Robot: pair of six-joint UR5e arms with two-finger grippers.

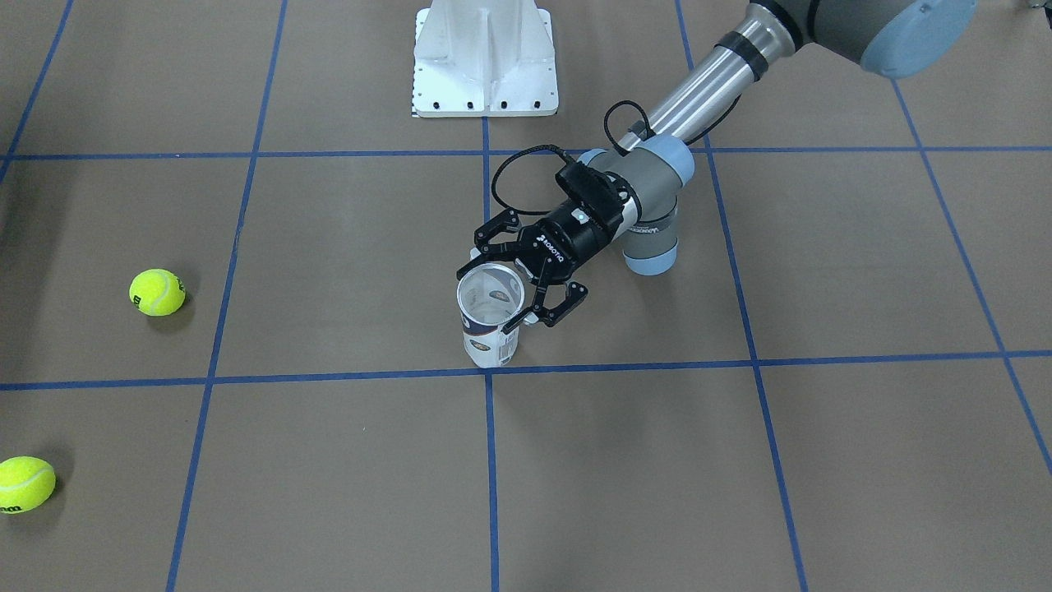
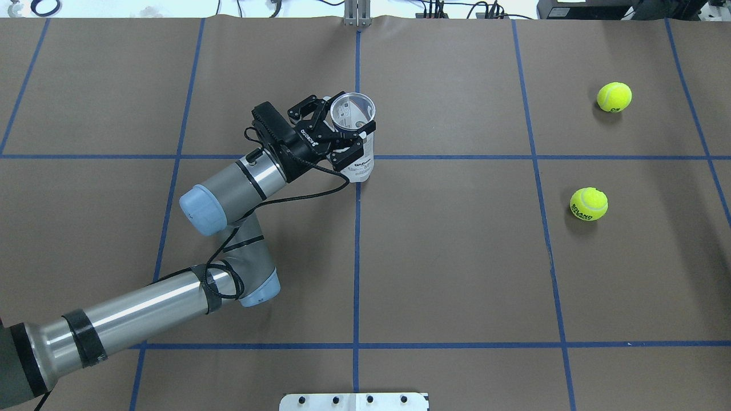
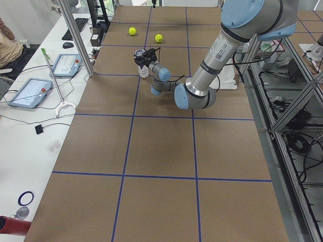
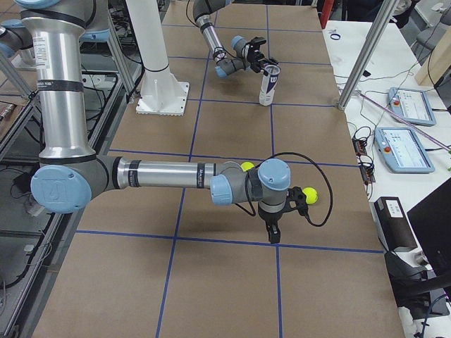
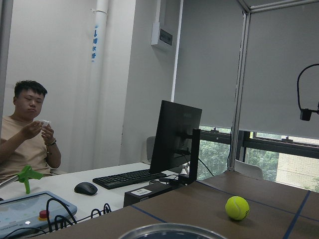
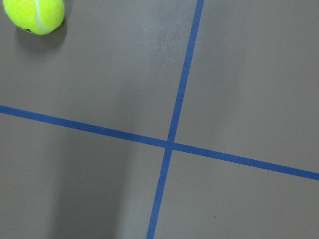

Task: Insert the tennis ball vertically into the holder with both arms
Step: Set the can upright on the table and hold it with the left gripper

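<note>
The holder (image 1: 491,329), a clear tube with a metal rim and a white and navy label, stands upright near the table's middle; it also shows in the overhead view (image 2: 361,162). My left gripper (image 1: 491,298) comes in from the side with its fingers on either side of the tube's upper part, opening. Two yellow tennis balls (image 2: 614,96) (image 2: 589,204) lie on the table on my right. My right gripper (image 4: 272,232) points down above the table, beside one ball (image 4: 310,195); it is open. The right wrist view shows one ball (image 6: 34,15) at its top left corner.
The white pedestal base (image 1: 485,62) stands at the robot's edge of the table. Blue tape lines grid the brown table (image 2: 457,257). A person, tablets and a monitor are at a desk beyond the far edge.
</note>
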